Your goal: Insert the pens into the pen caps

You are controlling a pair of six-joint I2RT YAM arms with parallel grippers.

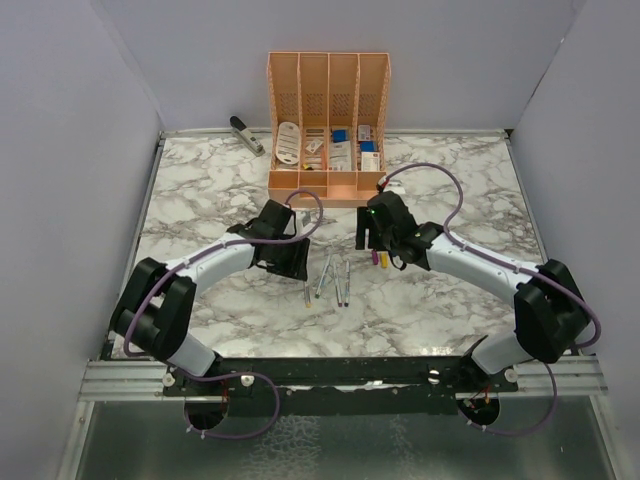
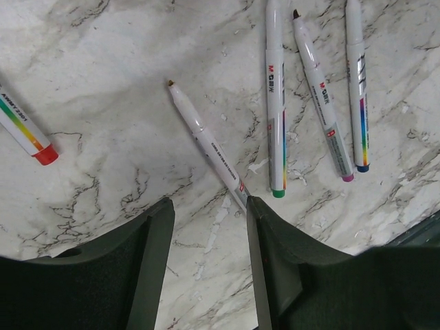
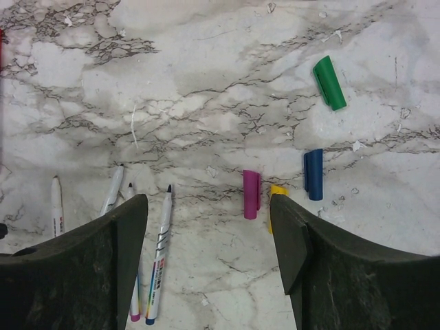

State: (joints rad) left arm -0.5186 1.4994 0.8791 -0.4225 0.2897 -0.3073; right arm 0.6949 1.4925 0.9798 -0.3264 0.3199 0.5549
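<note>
the left arm (image 1: 215, 262) and right arm (image 1: 480, 262) are black with pale grey tubes. a thin purple cable (image 1: 312, 203) loops out behind each. the left gripper (image 1: 293, 263) and right gripper (image 1: 380, 244) are black blocks; a green light (image 1: 372, 212) glows behind the right one. the fingers (image 2: 155, 261) are dark, flat and slanted.

On the marble surface (image 1: 200, 190), thin pens (image 1: 346, 282) are being flanked by the left gripper (image 1: 298, 268) and the right gripper (image 1: 378, 246); small caps (image 1: 380, 259) are being overhung by the latter, before an orange organiser (image 1: 300, 80).
</note>
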